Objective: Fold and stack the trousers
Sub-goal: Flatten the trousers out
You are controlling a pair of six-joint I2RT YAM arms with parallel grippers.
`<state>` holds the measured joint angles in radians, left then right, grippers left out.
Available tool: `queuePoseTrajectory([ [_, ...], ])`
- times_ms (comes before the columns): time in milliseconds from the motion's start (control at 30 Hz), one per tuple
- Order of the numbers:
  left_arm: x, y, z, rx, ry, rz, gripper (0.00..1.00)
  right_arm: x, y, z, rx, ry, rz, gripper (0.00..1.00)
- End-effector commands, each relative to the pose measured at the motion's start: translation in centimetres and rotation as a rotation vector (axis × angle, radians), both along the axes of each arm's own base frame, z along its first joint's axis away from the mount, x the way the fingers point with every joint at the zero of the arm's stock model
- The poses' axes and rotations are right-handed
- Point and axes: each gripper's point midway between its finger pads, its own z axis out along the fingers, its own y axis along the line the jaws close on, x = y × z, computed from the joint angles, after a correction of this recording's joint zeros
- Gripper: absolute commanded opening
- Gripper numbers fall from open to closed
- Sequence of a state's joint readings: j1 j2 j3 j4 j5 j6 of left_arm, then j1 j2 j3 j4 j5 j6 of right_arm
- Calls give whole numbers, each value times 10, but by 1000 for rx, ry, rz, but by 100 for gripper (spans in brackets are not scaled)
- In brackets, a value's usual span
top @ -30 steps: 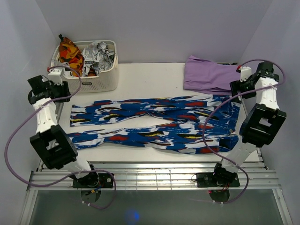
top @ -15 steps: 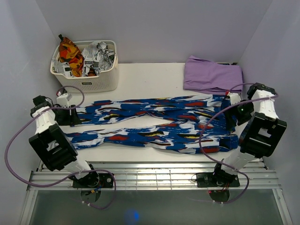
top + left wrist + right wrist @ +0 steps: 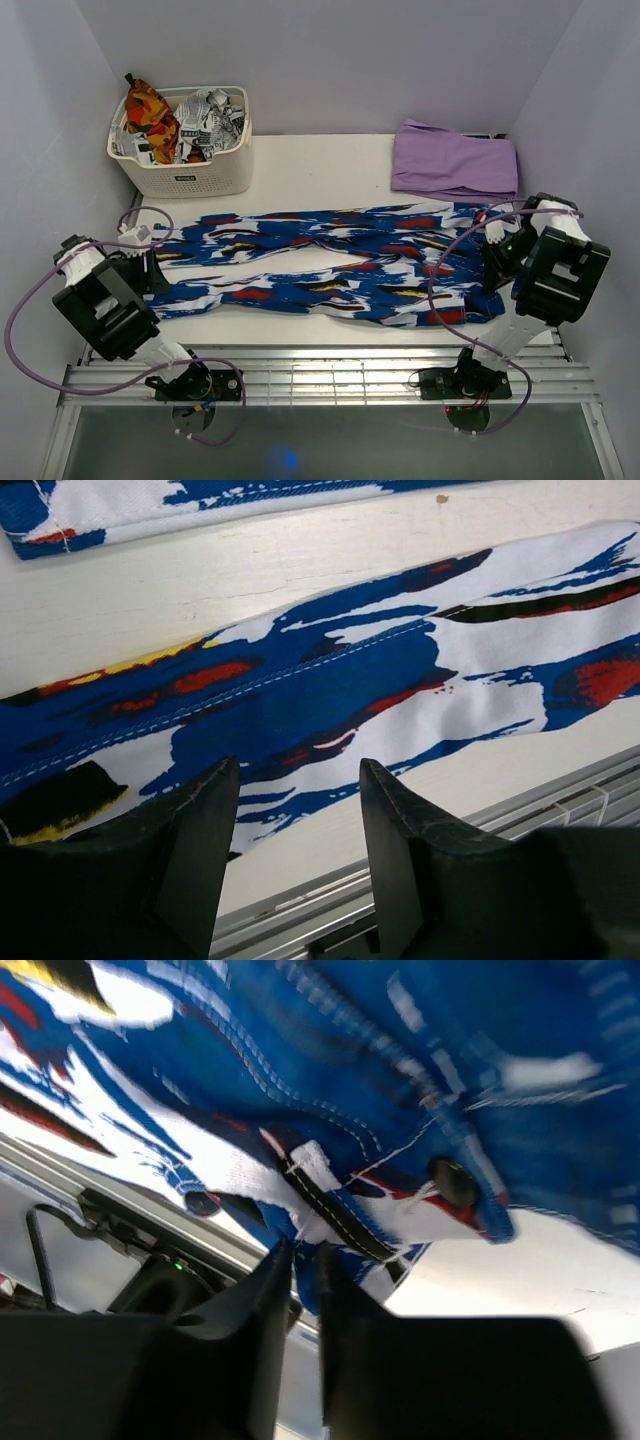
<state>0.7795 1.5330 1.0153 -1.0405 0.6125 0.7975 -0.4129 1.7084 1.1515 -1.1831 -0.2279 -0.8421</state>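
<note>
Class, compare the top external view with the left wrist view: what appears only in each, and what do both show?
Only the top view: the basket of printed clothes, the lilac garment and the right arm. Only the wrist view: the left gripper with its open fingers seen close, and a stitched seam. Both: the trousers lying spread on the white table.

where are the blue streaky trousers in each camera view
top external: trousers lie spread across the table's middle, legs pointing left.
left wrist: one leg runs slantwise across the middle, and the other shows at the top edge.
right wrist: the waist end fills the upper part, blurred.
shared landmark: white table top, bare beside the cloth.
</note>
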Motion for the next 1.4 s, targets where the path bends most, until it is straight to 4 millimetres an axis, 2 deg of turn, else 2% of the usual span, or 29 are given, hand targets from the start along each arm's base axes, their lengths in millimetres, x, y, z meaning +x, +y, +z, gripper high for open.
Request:
queuePoseTrajectory([
  [0, 7, 6, -18, -9, 9, 4, 61, 49, -6, 26, 20, -121, -84, 8],
  [33, 10, 8, -20, -14, 9, 15, 59, 59, -9, 31, 19, -138, -92, 8],
  [67, 19, 13, -18, -8, -5, 23, 53, 79, -16, 48, 1, -198, -110, 8],
  [167, 37, 16, -24, -45, 10, 58, 39, 104, -29, 68, -26, -261, -146, 8],
  [233, 51, 20, -27, -62, 17, 78, 36, 122, -40, 85, -52, -326, -163, 8],
  [300, 67, 25, -16, -74, -17, 92, 38, 128, -48, 94, -65, -357, -181, 8],
  [367, 70, 28, -7, -79, -17, 106, 46, 124, -49, 96, -79, -360, -172, 8],
  [400, 72, 31, -2, -61, -24, 105, 53, 122, -52, 93, -91, -365, -158, 8],
  [433, 70, 33, 5, -38, -34, 100, 56, 111, -49, 85, -92, -342, -150, 8],
  [500, 55, 36, 5, 17, 7, 85, 61, 99, -53, 74, -126, -318, -130, 8],
  [567, 32, 36, 4, 41, 57, 76, 65, 86, -55, 62, -153, -300, -109, 8],
  [667, -1, 43, 7, 53, 90, 95, 68, 76, -56, 55, -172, -301, -89, 8],
  [767, -27, 54, 1, 95, 104, 77, 69, 72, -52, 55, -158, -301, -83, 8],
  [900, -35, 51, -16, 94, 95, 40, 69, 74, -48, 58, -133, -310, -77, 8],
  [1067, -26, 46, -36, 47, 78, 51, 68, 75, -50, 61, -141, -320, -68, 8],
  [1167, -20, 45, -46, 36, 88, 64, 63, 76, -50, 62, -138, -320, -67, 8],
  [1200, -18, 45, -46, 29, 79, 66, 52, 77, -51, 64, -139, -322, -65, 8],
  [1267, -12, 46, -39, 31, 45, 77, 38, 78, -51, 66, -136, -327, -66, 8],
  [1300, -6, 51, -31, 47, 21, 81, 26, 80, -52, 68, -140, -335, -65, 8],
  [1367, 0, 54, -8, 78, -45, 84, 14, 81, -55, 71, -146, -346, -67, 8],
])
